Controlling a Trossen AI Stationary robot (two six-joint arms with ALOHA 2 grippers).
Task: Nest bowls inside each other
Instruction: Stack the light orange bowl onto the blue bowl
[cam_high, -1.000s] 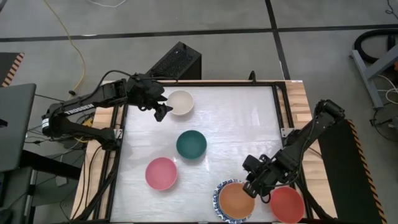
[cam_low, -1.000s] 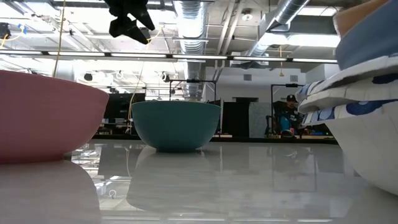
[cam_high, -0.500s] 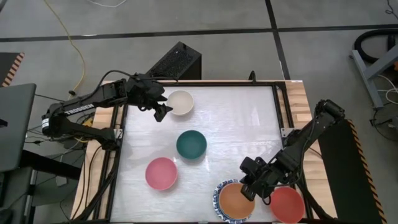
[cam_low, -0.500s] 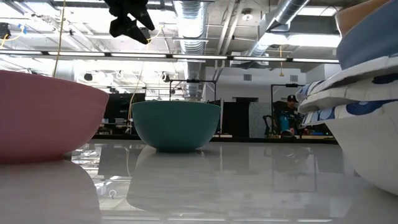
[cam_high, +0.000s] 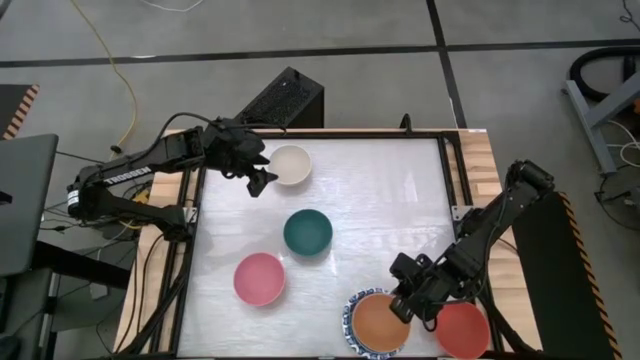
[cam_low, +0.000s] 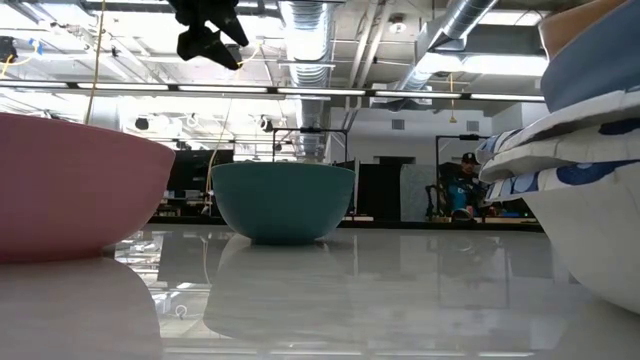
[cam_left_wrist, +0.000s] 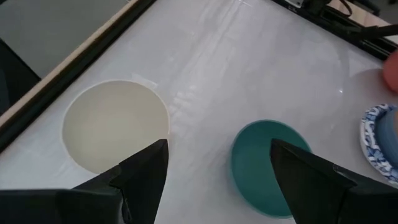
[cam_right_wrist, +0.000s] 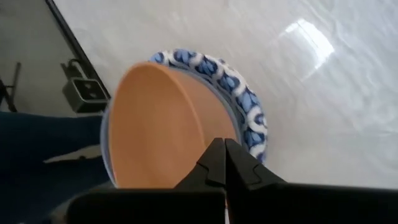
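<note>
My right gripper is shut above the orange bowl, over its rim on the side toward the red bowl. The orange bowl sits nested in a stack with blue-patterned rims. My left gripper hangs open above the table beside the cream bowl. The dark green bowl and the pink bowl stand on their bases on the white table. My right gripper's shut fingertips point down at the orange bowl's outer wall by its rim. I cannot tell whether they touch it.
A black frame runs around the white table top, with wooden edges outside it. A black box sits behind the far edge. Free table lies between the dark green bowl and the right frame rail.
</note>
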